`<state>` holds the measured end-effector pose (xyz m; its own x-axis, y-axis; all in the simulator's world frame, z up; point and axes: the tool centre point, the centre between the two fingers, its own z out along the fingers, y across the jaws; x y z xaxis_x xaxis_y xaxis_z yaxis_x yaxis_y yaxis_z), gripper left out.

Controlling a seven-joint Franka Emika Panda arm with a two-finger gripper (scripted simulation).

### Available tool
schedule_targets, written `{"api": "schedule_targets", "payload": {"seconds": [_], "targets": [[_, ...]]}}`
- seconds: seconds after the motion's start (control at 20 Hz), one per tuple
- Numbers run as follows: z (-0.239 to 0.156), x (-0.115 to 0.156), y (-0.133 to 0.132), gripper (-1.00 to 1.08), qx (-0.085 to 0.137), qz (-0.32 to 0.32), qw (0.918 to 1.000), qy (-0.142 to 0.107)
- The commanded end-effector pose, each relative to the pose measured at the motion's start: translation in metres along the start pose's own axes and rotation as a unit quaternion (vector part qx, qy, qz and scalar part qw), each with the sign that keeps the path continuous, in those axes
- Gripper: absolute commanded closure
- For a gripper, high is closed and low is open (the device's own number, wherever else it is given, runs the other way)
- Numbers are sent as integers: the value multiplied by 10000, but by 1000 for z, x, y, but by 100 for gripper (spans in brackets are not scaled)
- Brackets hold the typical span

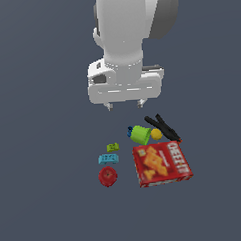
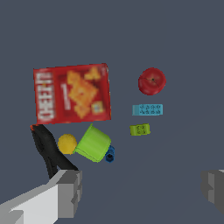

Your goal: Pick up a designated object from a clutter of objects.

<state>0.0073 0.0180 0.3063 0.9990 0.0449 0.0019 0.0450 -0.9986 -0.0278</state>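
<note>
Small round dark-red apple-like fruit (image 1: 108,176) with a darker dimple on top: resting on the dark grey floor, at the near-left corner of the clutter in the exterior view. Just beyond it, a flat cyan studded block (image 1: 108,158), then a smaller lime-green block (image 1: 113,147), the three lined up and each slightly apart. To the fruit's right, clear of it, a flat red Cheez-It cracker box (image 1: 162,163) lying face up. Farther back, a green cup (image 1: 141,135) tipped on its side, with a small blue piece at its left edge, a small yellow ball (image 1: 156,134) touching the cup, and a black two-pronged tool (image 1: 162,127) stretching behind them.

White parallel-jaw gripper (image 1: 125,105) hanging above the far side of the group, spread wide and holding nothing; in the wrist view the two grey fingers (image 2: 70,192) sit well apart with only bare floor between.

Key relation: fruit lying nearer than the gripper and a little to the left in the exterior view, well apart from it and lower. Being round, no long axis to match, so probably any jaw heading suits. Likely needed: travel nearward and slightly left, then straight down, minding the cyan block close beside.
</note>
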Motion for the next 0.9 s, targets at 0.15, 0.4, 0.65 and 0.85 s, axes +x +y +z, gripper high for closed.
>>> {"api": "schedule_targets", "payload": {"seconds": [0.15,0.4,0.65,0.85], "targets": [[9,11,4,-92,11,210,9998,-3],[24,28,12,-92,23,562,9984,-4],[49,52,24,-92,29,1074,9942,-4],[77,74,38,-92,20,1588,9873,-4]]}}
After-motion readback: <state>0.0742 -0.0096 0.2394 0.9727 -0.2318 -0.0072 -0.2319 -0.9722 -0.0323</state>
